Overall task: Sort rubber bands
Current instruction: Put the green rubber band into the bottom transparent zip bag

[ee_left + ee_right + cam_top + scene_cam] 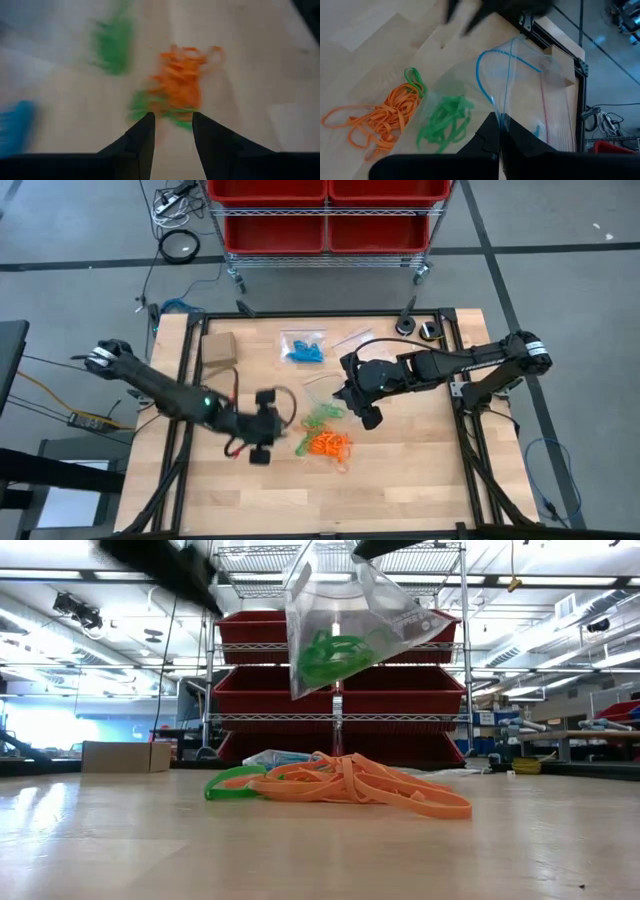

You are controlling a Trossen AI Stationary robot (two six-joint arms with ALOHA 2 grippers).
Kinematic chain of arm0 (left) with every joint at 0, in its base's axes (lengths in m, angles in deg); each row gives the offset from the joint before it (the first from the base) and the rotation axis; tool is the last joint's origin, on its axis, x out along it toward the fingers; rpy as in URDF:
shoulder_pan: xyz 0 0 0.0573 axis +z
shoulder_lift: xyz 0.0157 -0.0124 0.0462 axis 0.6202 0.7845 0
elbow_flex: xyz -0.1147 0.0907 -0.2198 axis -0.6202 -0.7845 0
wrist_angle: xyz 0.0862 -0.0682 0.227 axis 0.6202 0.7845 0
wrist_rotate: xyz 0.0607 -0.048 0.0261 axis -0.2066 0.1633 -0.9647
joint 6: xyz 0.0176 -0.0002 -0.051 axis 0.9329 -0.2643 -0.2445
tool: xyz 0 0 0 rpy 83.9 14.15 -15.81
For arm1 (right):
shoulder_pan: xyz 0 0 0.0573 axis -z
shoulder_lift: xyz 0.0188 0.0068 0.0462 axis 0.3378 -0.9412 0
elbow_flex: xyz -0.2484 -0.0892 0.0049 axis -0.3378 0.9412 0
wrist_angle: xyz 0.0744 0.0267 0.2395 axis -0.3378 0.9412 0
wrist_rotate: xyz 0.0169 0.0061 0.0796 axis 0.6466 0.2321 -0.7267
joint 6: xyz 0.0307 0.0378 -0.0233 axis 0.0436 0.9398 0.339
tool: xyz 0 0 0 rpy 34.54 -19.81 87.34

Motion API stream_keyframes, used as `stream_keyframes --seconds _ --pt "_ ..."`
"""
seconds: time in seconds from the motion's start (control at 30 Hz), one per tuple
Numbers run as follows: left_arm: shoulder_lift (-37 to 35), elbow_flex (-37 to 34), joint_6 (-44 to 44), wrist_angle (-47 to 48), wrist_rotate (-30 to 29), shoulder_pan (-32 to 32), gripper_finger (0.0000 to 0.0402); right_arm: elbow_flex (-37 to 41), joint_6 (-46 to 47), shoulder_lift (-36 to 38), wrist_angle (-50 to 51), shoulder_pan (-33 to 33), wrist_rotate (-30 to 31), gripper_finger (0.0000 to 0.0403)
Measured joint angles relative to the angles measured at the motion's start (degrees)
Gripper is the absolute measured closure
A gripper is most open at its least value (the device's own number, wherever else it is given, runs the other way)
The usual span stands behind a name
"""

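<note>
A loose pile of orange rubber bands (328,445) lies on the wooden table, with a green band (232,784) at its edge. My right gripper (367,416) is shut on a clear zip bag (345,615) that holds green rubber bands (444,121) and hangs over the pile. My left gripper (173,125) stands open just to the left of the pile, pointing at it on a downward slant, with nothing between its fingers. Blue rubber bands (303,348) lie in another clear bag at the far side. My right gripper pinches the clear zip bag's top rim (504,114), by the blue zip line, between its two fingers. The bag's mouth stands open beyond the fingers. The bag hangs below the gripper, clear of the table, with the green bands in its lower part.
A small tan cardboard box (218,350) stands at the far left of the table. More flat clear bags (350,338) lie at the far side. A cart with red bins (325,215) stands beyond the far edge. Bare wood lies toward the near edge.
</note>
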Motion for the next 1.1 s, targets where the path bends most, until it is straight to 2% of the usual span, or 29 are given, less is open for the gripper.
stream_keyframes --seconds 0.07,0.17,0.23,0.33,0.53,0.67,0.83,1.1 --pt "0.94 -8.01 -2.68 -14.58 2.25 -2.15 0.0261 0.00 -0.01 0.00 0.02 0.00 -0.03 0.0403" --pt "3.75 -17.12 -6.11 -33.04 2.15 -4.27 0.0261 0.00 -0.03 0.00 0.04 0.00 -0.04 0.0403" --pt "6.84 -20.82 -7.66 -40.31 1.55 -4.76 0.0261 0.00 -0.05 0.00 0.05 0.00 -0.04 0.0403" --pt "13.11 -21.86 -9.13 -46.23 1.90 -4.85 0.0261 0.00 0.04 0.00 -0.04 0.00 -0.05 0.0403" --pt "23.98 -17.23 -6.13 -47.39 1.82 -4.83 0.0261 -0.01 1.14 -0.01 -0.01 -0.08 -0.06 0.0403" --pt "28.02 -14.04 -4.30 -46.45 -4.44 -4.83 0.0261 -0.02 1.96 0.00 0.09 -0.13 -0.17 0.0403" --pt "29.78 -11.50 -4.08 -42.68 -11.56 -4.65 0.0264 -0.02 2.00 0.00 0.15 -0.24 -0.43 0.0403" --pt "29.79 -8.22 -2.40 -37.22 -12.77 -5.30 0.0286 -0.02 2.02 -0.02 0.07 -0.24 -0.48 0.0403"
